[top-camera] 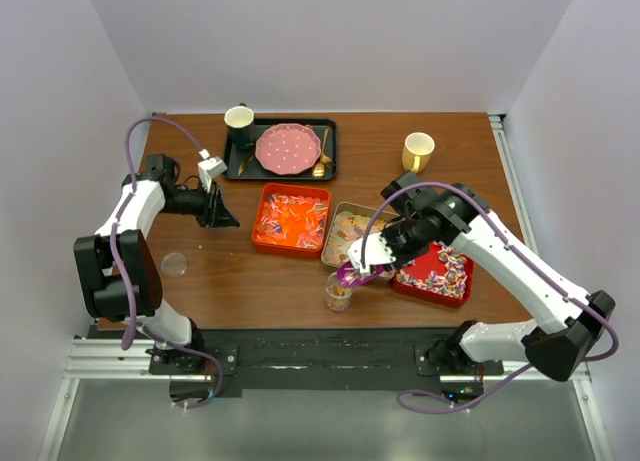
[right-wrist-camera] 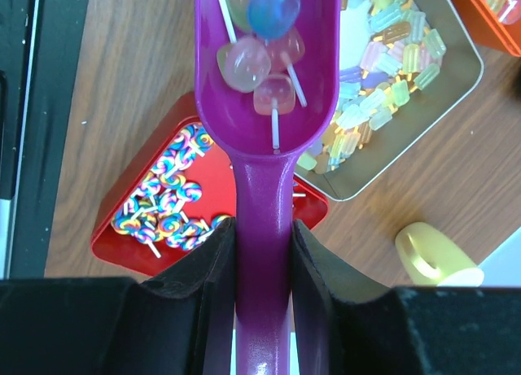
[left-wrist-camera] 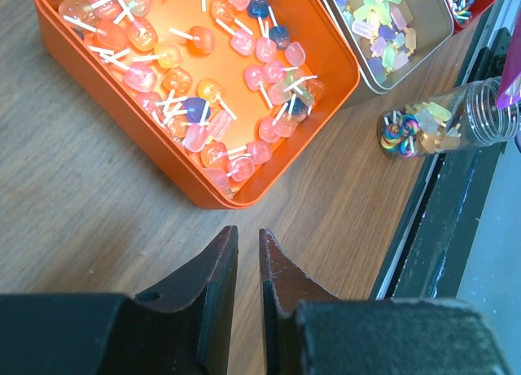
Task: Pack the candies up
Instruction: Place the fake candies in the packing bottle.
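My right gripper is shut on the handle of a purple scoop. The scoop holds several pink and blue stick candies. In the top view the scoop hangs just above a small clear jar near the table's front edge. The jar holds swirled and pastel candies. An orange tin holds pink and orange candies, a silver tin holds pastel ones, and a red tin holds swirled ones. My left gripper is slightly open, empty, left of the orange tin.
A black tray at the back carries a pink dotted plate, a dark mug and a gold spoon. A yellow mug stands at the back right. A clear lid lies front left.
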### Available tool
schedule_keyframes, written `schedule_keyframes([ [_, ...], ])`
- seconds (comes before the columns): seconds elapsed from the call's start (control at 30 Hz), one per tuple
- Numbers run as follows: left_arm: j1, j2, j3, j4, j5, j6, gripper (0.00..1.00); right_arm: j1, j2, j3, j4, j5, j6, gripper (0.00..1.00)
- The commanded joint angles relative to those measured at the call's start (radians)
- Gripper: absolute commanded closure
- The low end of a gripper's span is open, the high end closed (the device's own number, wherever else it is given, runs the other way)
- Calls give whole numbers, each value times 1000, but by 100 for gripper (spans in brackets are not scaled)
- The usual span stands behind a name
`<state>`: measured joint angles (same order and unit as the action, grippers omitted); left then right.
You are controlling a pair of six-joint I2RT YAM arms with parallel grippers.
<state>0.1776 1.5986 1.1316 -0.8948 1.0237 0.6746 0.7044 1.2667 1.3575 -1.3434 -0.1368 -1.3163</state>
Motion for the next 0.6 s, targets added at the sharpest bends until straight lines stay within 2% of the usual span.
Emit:
schedule_keyframes([
  [0.0,7,-54,-19,27,47,-9,79,41,5,37,-146,118,49,100],
  [0.33,7,-78,-39,49,65,-15,79,112,37,107,-195,198,75,100],
  [0.57,8,-92,-53,50,75,-7,79,194,33,89,-215,284,80,100],
])
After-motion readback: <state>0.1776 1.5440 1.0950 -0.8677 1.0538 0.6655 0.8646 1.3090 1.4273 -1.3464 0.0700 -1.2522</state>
